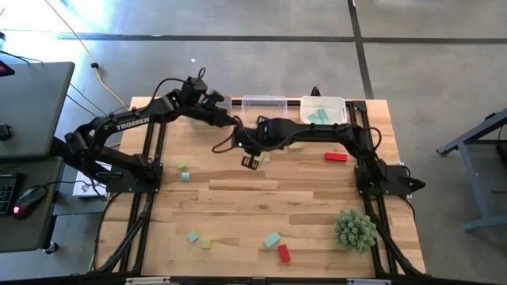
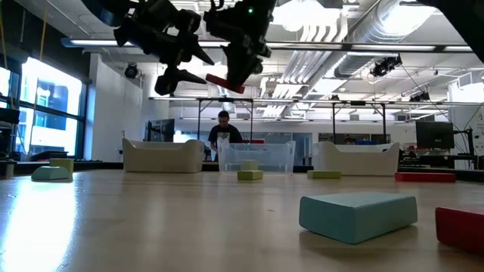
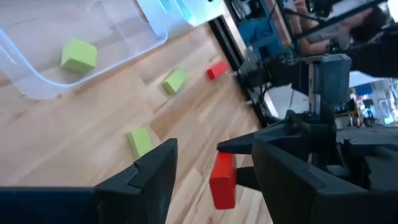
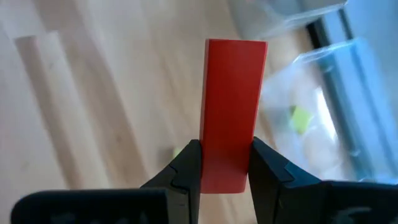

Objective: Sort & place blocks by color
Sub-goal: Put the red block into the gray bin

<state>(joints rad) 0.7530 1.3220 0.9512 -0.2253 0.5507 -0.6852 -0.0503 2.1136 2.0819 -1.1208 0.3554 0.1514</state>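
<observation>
Right pincer (image 4: 225, 163) grips a red block (image 4: 231, 112) aloft, just before the middle clear bin (image 1: 264, 104). I judge it mid-carry; next I need a bin for it. Left pincer (image 3: 214, 162) hovers open alongside.

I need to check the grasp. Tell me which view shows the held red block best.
The right wrist view: the red block fills it, pinched between the right gripper fingers. The left wrist and low views show it smaller; the high view hides it under the gripper.
</observation>
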